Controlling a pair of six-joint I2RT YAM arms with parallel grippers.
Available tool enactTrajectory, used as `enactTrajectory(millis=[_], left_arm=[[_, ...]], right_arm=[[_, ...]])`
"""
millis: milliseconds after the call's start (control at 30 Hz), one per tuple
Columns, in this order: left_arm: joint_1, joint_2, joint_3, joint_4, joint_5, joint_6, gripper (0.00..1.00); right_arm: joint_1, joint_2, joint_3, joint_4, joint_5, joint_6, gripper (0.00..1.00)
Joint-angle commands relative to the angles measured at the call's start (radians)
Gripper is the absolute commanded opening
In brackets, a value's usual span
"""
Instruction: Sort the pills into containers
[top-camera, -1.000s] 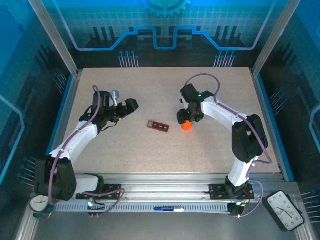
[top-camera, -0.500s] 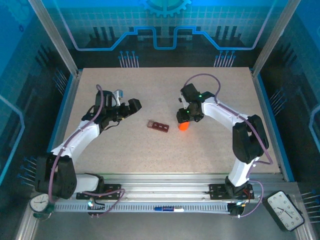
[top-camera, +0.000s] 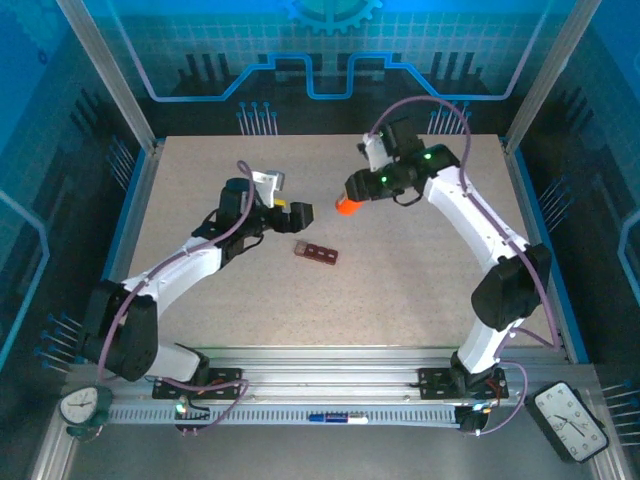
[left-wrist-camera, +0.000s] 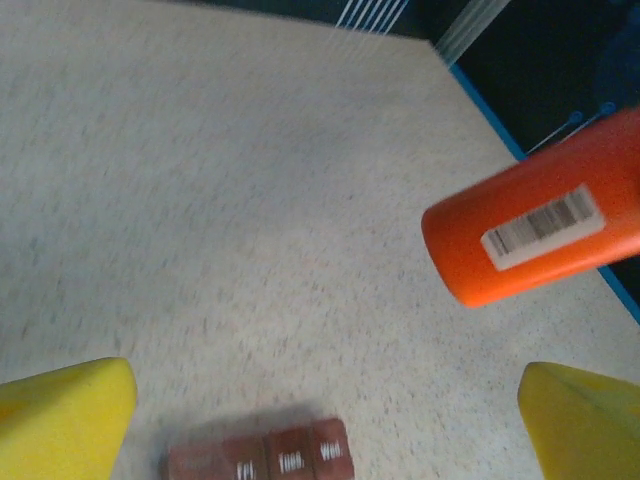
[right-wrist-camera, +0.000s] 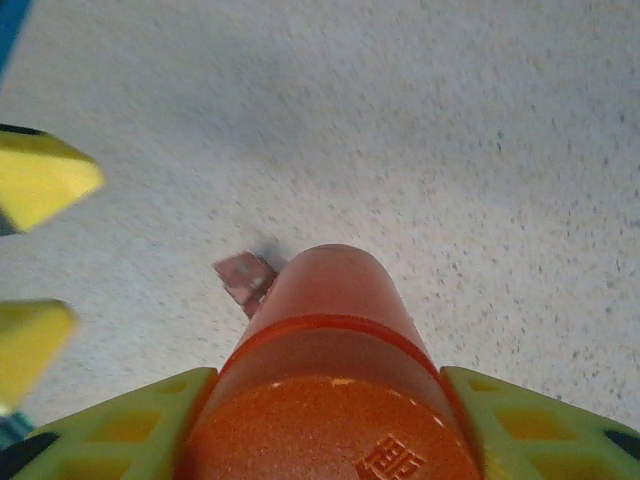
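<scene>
The containers (top-camera: 316, 252) are a dark reddish-brown strip of square lidded compartments lying flat mid-table; the strip (left-wrist-camera: 262, 462) shows day labels in the left wrist view. An orange pill bottle (top-camera: 347, 206) hangs tilted in the air behind the strip, and my right gripper (top-camera: 360, 188) is shut on it. From the right wrist, the bottle (right-wrist-camera: 335, 300) sits between the green fingers (right-wrist-camera: 540, 425), with a corner of the strip (right-wrist-camera: 243, 277) beyond it. My left gripper (top-camera: 297, 214) stands open just left of the bottle (left-wrist-camera: 540, 225), above the strip's far-left side, yellow fingertips (left-wrist-camera: 60, 420) wide apart.
The speckled beige table (top-camera: 420, 290) is fenced by blue walls and metal posts. A clock (top-camera: 567, 420) lies at the front right and a round gauge (top-camera: 78, 405) at the front left, both off the table surface.
My right gripper has lifted the orange bottle off the table and carried it back and left, tilting it. My left arm has swung right toward the strip and bottle.
</scene>
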Motion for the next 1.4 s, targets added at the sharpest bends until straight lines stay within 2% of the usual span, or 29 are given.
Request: enactTrajectory(millis=[0,100,333,467,667,1000,1367], left_arm=[[-0.027,0.027,-0.044,0.272,0.053,0.18,0.99],[-0.059,0.053,-0.071,0.389,0.087,0.271,0.99],[-0.113,0.124,-0.034,0.41,0.114,0.411,0.99],[-0.114,0.157,-0.019,0.439,0.124,0.421,0.97],[-0.114,0.183,0.005,0.46,0.157,0.405,0.88],[-0.116,0.191,0.029,0.474,0.196,0.354,0.73],[-0.127,0.196,0.044,0.453,0.216,0.336,0.62]], right_arm=[[-0.053,0.031,0.077,-0.092,-0.156,-0.033,0.37],[-0.079,0.045,0.11,-0.108,-0.253,-0.04,0.37],[-0.084,0.111,0.193,-0.204,-0.343,-0.099,0.37],[-0.083,0.133,0.203,-0.215,-0.385,-0.098,0.37],[-0.075,0.143,0.202,-0.216,-0.442,-0.091,0.36],[-0.062,0.133,0.179,-0.204,-0.491,-0.075,0.36],[-0.054,0.118,0.147,-0.174,-0.52,-0.054,0.34]])
